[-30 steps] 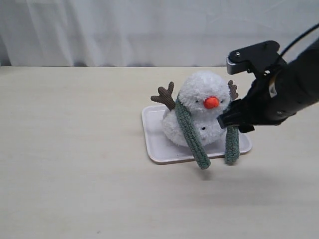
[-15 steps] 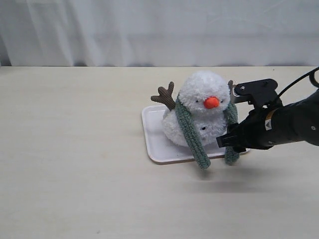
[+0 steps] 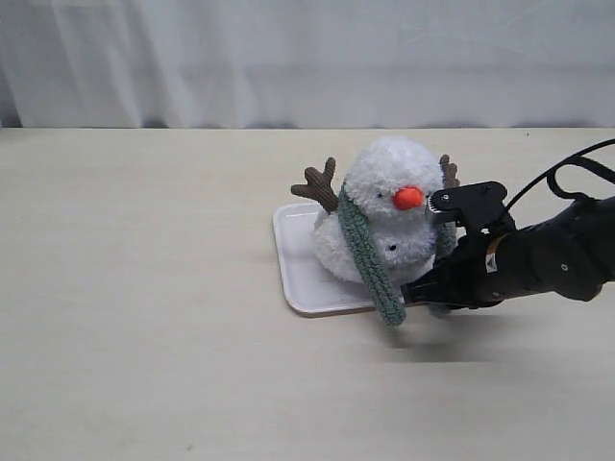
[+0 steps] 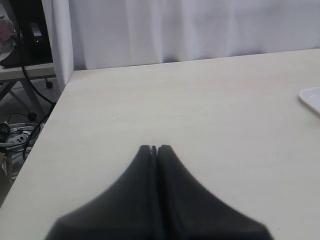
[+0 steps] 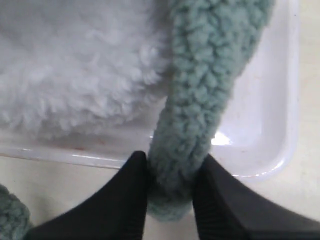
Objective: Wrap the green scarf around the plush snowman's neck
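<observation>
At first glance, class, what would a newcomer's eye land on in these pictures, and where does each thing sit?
The fluffy white plush snowman with its orange nose stands out, sitting on a white tray at the scene's centre. The green scarf drapes over its neck, ends hanging down in front. The right claw pinches one hanging end, at the tray's front edge.

The scarf point(image 5: 200, 100) is thick knitted yarn, fuzzy and matt, with coarse loops. The snowman point(image 3: 384, 178) is long-pile white plush, soft and fluffy; its brown arms point(image 3: 315, 182) look like ribbed cloth. The tray point(image 3: 300, 269) is smooth, glossy white plastic and catches a highlight. The table point(image 3: 144, 336) has a pale matt wood-grain top. At the far side hangs a white cloth curtain point(image 3: 288, 58). The fingers of the right gripper point(image 5: 170, 192) are matt black with fine ridges; the left gripper point(image 4: 154, 148) is matt black too.
</observation>
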Motion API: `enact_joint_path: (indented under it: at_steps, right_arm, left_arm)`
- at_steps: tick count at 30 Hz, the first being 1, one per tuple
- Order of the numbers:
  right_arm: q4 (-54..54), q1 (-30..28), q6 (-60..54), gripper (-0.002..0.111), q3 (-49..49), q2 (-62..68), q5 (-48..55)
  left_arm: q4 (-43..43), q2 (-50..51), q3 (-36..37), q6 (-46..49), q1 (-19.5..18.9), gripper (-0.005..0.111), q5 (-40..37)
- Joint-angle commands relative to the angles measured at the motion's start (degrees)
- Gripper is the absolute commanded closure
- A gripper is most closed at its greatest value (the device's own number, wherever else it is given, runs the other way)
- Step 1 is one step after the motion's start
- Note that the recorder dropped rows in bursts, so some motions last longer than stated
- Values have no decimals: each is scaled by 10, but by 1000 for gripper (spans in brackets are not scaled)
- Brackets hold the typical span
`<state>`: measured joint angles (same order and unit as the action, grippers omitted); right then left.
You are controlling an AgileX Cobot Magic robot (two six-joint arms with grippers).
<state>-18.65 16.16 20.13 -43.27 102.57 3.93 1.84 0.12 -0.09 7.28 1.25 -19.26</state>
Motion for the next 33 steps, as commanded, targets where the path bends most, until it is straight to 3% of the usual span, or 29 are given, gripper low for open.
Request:
enact_joint_path:
  at_steps: [1,11,23,26,33]
  right_arm:
    - [-5,-4,1,102,0,0,0]
    - [7,0,1,104,0,-76,51]
    - [110,2,-4,104,0,-134,143]
    - [135,13,-41,104,0,-134,158]
    - [331,26,-247,104,-24,-134,194]
  left_arm:
    - [4,-1,1,0,1,107,7]
    - [4,-1,1,0,1,107,7]
    - [4,-1,1,0,1,107,7]
    - [4,-1,1,0,1,107,7]
    - [4,-1,1,0,1,107,7]
